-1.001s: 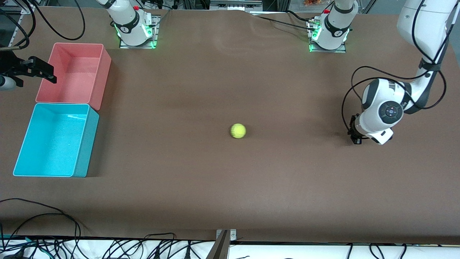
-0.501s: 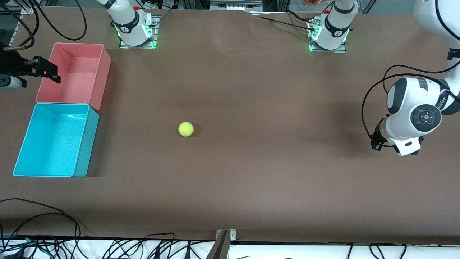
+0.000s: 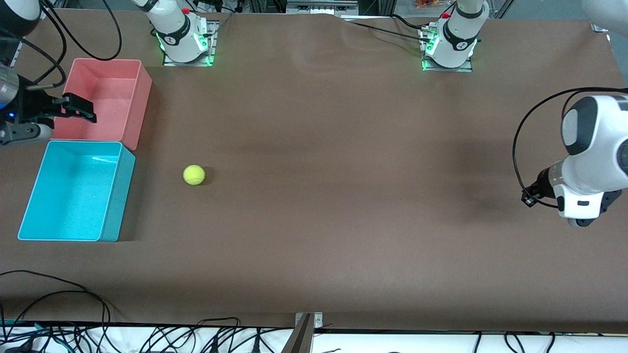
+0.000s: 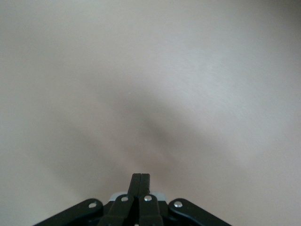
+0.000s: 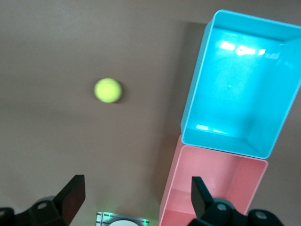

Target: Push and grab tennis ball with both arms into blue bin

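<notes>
Item: ball (image 3: 194, 175). We find it on the bare worktop (image 3: 343, 206), toward the right arm's end, near the blue bin (image 3: 114, 193) but apart from it, level with the bin's upper half as the front camera shows it. It touches nothing.

Item: blue bin. It sits by the worktop's edge at the right arm's end, open top, nothing in it, touching the pink bin (image 3: 140, 103), which lies farther from the front camera.

Item: right claw (image 3: 78, 108). We see its fingers spread wide and holding nothing, over the pink bin's rim.

Item: left claw (image 4: 140, 181). Its fingers are pressed together on nothing; it hangs over the worktop edge at the left arm's end, well apart from the ball, and we judge this arm to be drawing up and back.

Handling note: we judge the grab falls to the right arm. We would bring its spread fingers down astride the ball, close squarely across its middle so the round body cannot squirt out, then lift and release over the blue bin, not the pink.
</notes>
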### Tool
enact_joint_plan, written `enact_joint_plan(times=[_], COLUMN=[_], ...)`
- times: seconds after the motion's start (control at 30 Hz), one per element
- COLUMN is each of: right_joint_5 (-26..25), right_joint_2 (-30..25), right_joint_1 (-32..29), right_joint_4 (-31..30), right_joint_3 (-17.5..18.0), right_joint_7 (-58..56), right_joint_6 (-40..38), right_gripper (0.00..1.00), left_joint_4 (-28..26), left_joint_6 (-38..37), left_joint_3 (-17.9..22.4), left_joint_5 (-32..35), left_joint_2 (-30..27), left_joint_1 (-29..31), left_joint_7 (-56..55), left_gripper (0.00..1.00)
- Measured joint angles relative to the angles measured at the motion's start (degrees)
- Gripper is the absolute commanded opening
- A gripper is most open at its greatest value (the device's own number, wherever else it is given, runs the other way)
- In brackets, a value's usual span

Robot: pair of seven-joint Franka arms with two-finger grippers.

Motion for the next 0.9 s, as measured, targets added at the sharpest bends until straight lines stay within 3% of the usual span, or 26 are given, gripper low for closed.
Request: enact_joint_plan(times=[0.3,0.5,0.57,0.63,0.7,0.77,0.9], right_joint_5=[0.6,0.6,0.5,-0.2,-1.5,-2.7,-4.0], right_joint_2=[1.4,3.1,4.1,5.2,6.3,7.3,8.7], right_joint_1=[1.3,1.4,1.5,1.7,2.0,2.6,3.8], right_joint_4=[-6.3,-11.2,-11.7,-12.1,-12.2,-12.2,-12.3], right_joint_3=[0.1,0.1,0.1,0.1,0.1,0.1,0.1], right_joint_7=[0.1,0.1,0.2,0.4,0.8,1.4,2.7], right_joint_6=[3.4,8.4,9.7,11.0,11.7,12.2,13.3], right_gripper=[1.00,1.00,1.00,1.00,1.00,1.00,1.00], left_joint_4=[10.4,15.0,15.7,16.1,16.2,16.2,16.2], left_joint_6=[-11.8,-18.3,-19.2,-20.2,-21.1,-21.7,-22.0], left_joint_3=[-0.3,-1.6,-1.7,-1.7,-1.7,-1.7,-1.6], left_joint_5=[-3.7,-3.7,-3.7,-3.7,-3.7,-3.7,-3.7], left_joint_2=[-0.3,-1.1,-1.6,-2.3,-2.9,-3.5,-3.7], left_joint_1=[-0.3,-0.4,-0.4,-0.5,-0.5,-0.5,-0.4], left_joint_7=[14.5,23.8,26.2,28.2,29.3,30.0,30.4], left_gripper=[0.00,0.07,0.18,0.42,0.56,1.00,1.00])
